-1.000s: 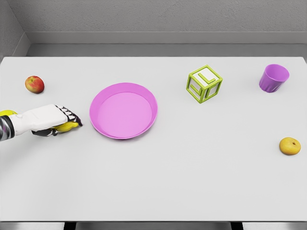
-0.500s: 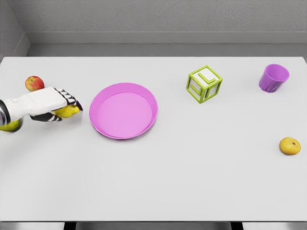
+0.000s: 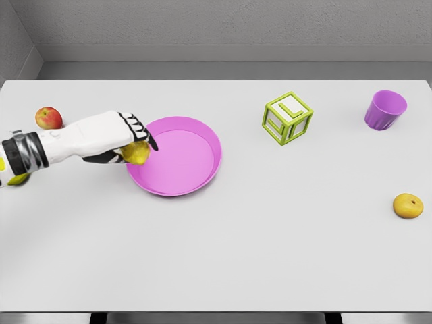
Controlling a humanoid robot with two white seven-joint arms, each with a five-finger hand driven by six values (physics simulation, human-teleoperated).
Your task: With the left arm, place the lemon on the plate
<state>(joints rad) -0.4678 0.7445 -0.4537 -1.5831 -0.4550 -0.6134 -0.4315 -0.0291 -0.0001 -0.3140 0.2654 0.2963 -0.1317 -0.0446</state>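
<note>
- Left robot hand (image 3: 115,138) is curled around the lemon (image 3: 136,153), holding it right at the plate's (image 3: 202,177) 9 o'clock rim, lifted, not set down yet.
- Biggest risk imo: letting go here. The lemon could clip the rim and roll back onto the tabletop (image 3: 236,256), since it's only barely over the edge.
- Fingers dipping too low might nudge the plate toward 3 o'clock.
- Lemon's round, so even a drop inside could roll around.
- Apple (image 3: 48,117) sits at 9 o'clock of the plate, near the forearm, could get bumped.
- Tabletop is plain white and smooth; grey walls behind.
</note>
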